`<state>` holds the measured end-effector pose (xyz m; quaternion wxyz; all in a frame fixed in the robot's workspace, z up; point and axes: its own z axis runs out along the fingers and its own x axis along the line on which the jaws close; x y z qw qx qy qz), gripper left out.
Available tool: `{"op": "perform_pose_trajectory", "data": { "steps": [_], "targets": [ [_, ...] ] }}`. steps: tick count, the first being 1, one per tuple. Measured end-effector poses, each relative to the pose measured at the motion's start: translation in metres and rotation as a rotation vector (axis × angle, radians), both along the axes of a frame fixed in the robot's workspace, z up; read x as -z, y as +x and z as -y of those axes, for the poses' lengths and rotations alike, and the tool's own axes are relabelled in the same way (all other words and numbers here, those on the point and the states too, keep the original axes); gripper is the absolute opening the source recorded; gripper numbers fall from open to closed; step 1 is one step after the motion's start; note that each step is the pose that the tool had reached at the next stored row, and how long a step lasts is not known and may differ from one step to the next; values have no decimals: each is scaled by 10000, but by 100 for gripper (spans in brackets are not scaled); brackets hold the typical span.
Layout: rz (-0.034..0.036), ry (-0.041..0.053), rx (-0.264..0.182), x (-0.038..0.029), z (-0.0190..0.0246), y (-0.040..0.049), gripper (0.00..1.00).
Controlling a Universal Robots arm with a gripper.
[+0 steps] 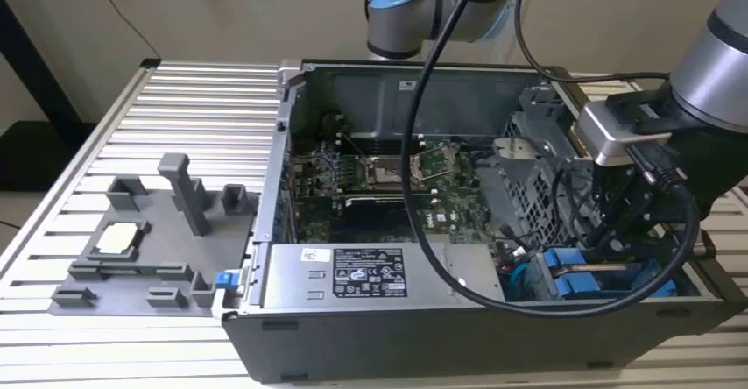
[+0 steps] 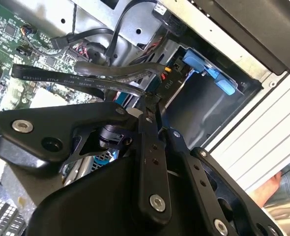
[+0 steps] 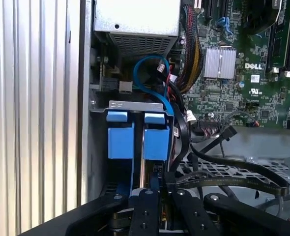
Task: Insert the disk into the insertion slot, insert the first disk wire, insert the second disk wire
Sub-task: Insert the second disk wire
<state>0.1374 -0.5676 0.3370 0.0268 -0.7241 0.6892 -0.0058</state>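
Two bright blue carrier fronts (image 3: 120,140) (image 3: 156,142) sit side by side in the grey drive cage (image 3: 135,104), so the disk is seated in the insertion slot. They also show in the exterior view (image 1: 581,277) and in the second wrist view (image 2: 209,73). My gripper (image 3: 159,191) hangs just above them, inside the case at the exterior view's right (image 1: 619,231). Its fingers (image 2: 150,147) are pinched together on the end of a flat black disk wire (image 2: 81,81), which trails away over the perforated cage wall (image 3: 243,173).
The open computer case (image 1: 280,231) lies on a slatted metal table (image 1: 175,100). It holds the motherboard (image 1: 386,170), a power supply box (image 1: 350,275) and a looped blue cable (image 3: 147,73). A bundle of black cables (image 3: 187,49) lies close by. A grey parts fixture (image 1: 140,240) stands at the exterior view's left.
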Motion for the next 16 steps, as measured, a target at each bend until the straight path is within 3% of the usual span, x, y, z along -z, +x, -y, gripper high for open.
{"op": "perform_pose_trajectory", "data": {
  "steps": [7,8,9,11,16],
  "targets": [
    [1,13,0,8,0,1,18],
    [1,11,0,7,0,1,24],
    [1,6,0,2,0,1,24],
    [1,10,1,-60,0,0,24],
    [1,7,1,-287,0,0,24]
  ]
}}
